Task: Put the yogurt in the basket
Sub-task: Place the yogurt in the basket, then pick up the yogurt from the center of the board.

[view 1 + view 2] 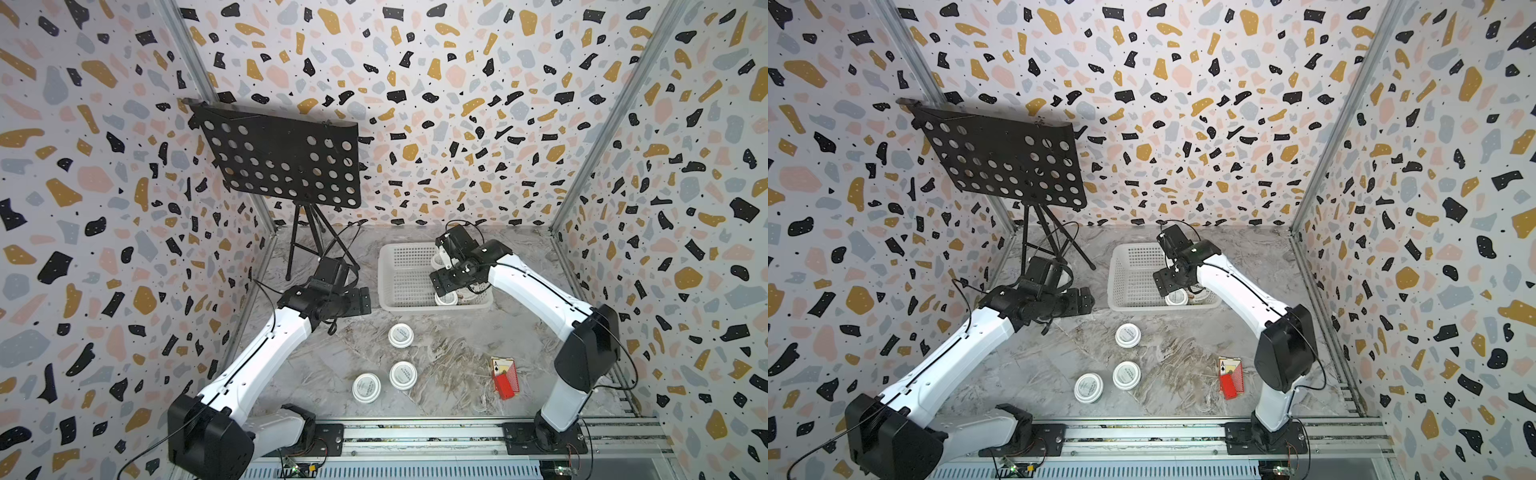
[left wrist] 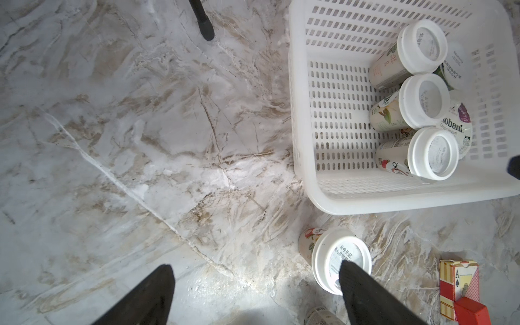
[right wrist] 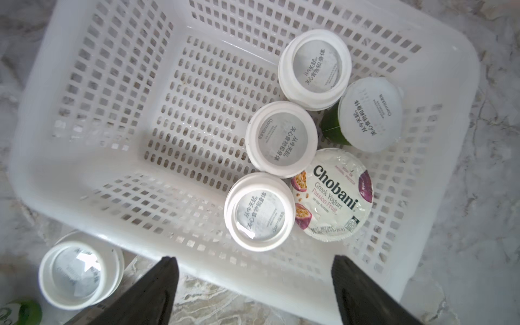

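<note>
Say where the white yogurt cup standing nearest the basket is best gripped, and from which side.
Probably from straight above, closing across the wall just under its wider lid. The yogurt cup stands upright, lid up, apart from the basket and the two other cups, so there is room either side.

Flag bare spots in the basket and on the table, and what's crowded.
Free: basket floor toward the music stand, between its end wall and the row of three white-lidded cups; table between the loose cups and red card box. Crowded: the basket's other half, green-sided cup and Chobani cup packed against that row.
</note>
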Motion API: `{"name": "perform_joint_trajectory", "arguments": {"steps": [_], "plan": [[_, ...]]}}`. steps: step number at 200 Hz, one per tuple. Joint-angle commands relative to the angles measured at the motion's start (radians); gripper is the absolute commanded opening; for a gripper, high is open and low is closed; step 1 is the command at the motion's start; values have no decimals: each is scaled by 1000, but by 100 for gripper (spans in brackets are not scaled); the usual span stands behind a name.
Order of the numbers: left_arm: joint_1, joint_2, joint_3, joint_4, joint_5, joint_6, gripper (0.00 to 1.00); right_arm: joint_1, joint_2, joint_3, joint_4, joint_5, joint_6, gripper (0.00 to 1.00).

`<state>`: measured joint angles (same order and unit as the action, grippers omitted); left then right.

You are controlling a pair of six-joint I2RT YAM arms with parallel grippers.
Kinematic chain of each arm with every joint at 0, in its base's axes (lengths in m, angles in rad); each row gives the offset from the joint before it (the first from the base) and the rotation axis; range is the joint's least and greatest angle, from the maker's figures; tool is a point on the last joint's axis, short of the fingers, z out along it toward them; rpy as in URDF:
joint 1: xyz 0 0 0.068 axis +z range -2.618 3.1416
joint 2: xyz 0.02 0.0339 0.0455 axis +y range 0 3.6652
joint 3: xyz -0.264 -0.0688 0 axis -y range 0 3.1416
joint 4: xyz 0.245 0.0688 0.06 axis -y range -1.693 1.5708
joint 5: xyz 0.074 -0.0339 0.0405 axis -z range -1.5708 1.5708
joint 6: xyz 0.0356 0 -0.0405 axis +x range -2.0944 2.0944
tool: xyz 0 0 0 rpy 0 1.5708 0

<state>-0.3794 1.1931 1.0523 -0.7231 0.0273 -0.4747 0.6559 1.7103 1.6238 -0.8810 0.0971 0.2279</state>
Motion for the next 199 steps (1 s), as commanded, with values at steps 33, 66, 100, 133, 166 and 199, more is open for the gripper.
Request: {"name": "perform_joint_trajectory", "arguments": {"steps": [33,66,100,133,166,199], "plan": [[7,-55,-104,15,29,-76,95,251,-153,-190,89,5,133,88],[14,-37,-131,12,29,-103,94,350,-98,-221,154,11,177,92],[15,-55,-146,0,11,-104,94,369,-36,-216,184,-1,176,98],[20,-66,-146,-17,-10,-95,94,372,31,-193,201,-26,170,99],[27,-58,-155,-20,-2,-95,94,372,98,-159,199,-36,159,99],[42,-54,-169,-21,44,-112,95,372,140,-136,199,-51,153,99]]}}
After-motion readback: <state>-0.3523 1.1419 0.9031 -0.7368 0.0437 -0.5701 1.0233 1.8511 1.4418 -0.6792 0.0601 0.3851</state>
